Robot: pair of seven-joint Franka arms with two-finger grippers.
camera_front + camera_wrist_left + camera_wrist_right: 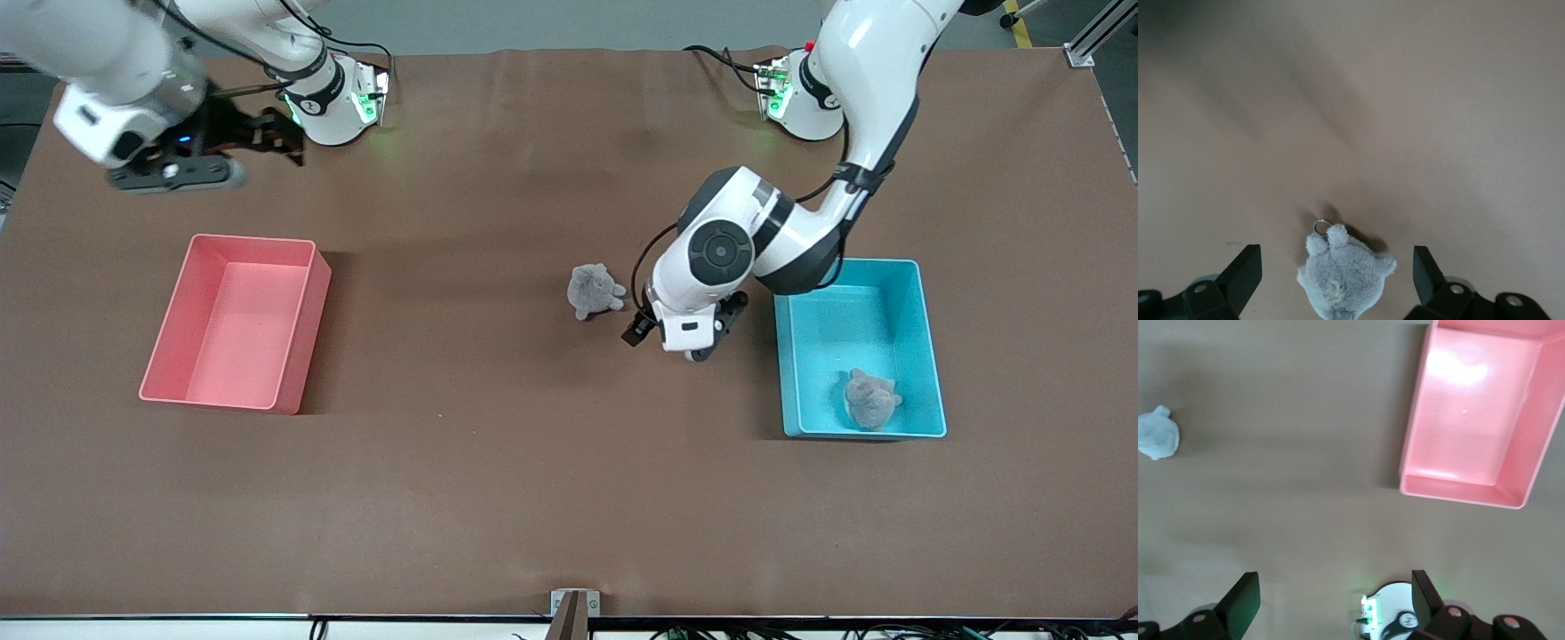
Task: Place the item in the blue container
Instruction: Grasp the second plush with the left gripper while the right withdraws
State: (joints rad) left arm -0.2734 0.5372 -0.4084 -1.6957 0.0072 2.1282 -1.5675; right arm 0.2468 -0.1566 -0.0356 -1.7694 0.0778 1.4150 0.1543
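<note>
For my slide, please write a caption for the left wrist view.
Open left gripper hovers above a grey plush toy lying on the brown table.

L arm bent low, left gripper (677,336) fingers apart; right gripper (267,142) moves high up, fingers apart.

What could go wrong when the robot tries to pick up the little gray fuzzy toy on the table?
1. The open left gripper is still well above the gray plush toy, so closing now would likely catch nothing.
2. The toy is small and soft with a metal ring; a pinch on an ear could slip.
3. The blue container has tall walls and already holds another gray plush; carrying low might bump the rim.
The right gripper moves near its base.
</note>
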